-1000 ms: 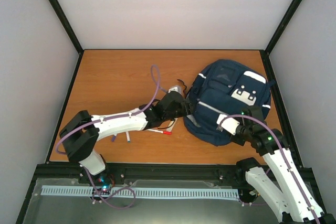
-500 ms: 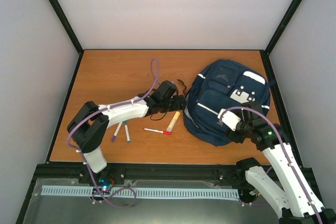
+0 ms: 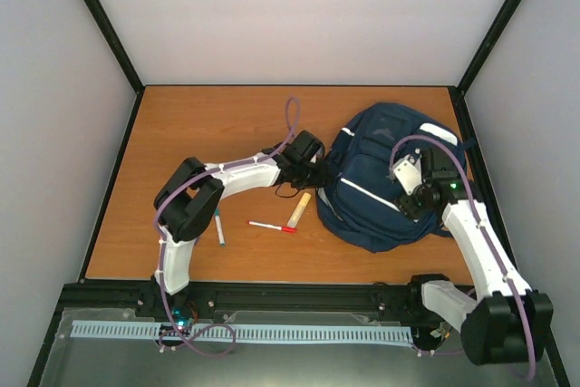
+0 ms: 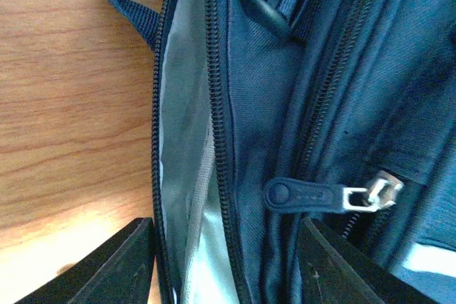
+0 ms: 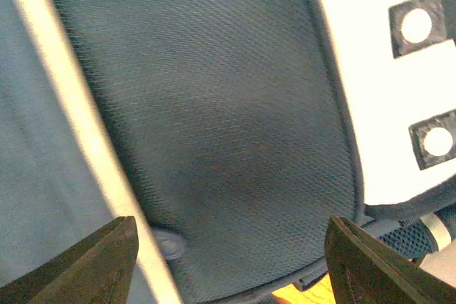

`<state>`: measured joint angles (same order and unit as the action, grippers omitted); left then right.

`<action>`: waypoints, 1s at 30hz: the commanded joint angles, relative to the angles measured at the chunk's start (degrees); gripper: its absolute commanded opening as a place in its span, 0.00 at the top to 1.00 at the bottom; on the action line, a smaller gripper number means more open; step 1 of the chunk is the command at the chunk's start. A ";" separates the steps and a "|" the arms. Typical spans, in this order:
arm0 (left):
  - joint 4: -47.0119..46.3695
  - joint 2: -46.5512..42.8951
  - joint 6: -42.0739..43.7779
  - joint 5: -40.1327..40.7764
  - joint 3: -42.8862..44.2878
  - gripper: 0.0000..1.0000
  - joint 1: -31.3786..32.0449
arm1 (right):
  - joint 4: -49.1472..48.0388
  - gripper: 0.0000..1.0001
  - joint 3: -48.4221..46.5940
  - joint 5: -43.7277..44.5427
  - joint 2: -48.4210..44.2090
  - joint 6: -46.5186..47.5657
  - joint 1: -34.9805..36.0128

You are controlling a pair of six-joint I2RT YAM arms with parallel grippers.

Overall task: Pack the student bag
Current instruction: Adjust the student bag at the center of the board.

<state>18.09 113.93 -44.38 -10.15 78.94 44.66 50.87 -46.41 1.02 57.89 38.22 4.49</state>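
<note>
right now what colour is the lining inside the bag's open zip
Light grey lining inside the navy student bag; the left wrist view shows it best.

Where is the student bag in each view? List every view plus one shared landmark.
Top external: the student bag lies right of centre on the table.
Left wrist: its open zipper and grey lining fill the right two thirds.
Right wrist: its front pocket fills almost everything.
Shared landmark: its thin white stripe, top and right wrist.
</note>
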 commanded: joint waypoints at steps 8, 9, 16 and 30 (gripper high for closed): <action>0.10 3.46 0.18 -4.85 1.98 0.82 -0.30 | -5.61 0.23 -1.94 0.75 12.89 -1.19 -13.80; -0.34 3.18 0.13 -5.32 1.40 0.87 -0.24 | -5.96 0.23 -1.61 0.61 13.93 -1.07 -14.02; -3.98 -1.18 -0.26 -6.20 -4.46 0.97 2.38 | -9.47 0.24 -2.60 -1.14 24.03 -1.47 -14.15; -4.74 -4.81 -0.88 -2.00 -9.05 0.97 16.32 | -8.64 0.31 -17.29 -6.69 43.00 -4.56 -12.92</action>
<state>12.43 111.22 -45.30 -9.10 70.37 55.68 46.94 -61.95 0.14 95.96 36.53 -10.17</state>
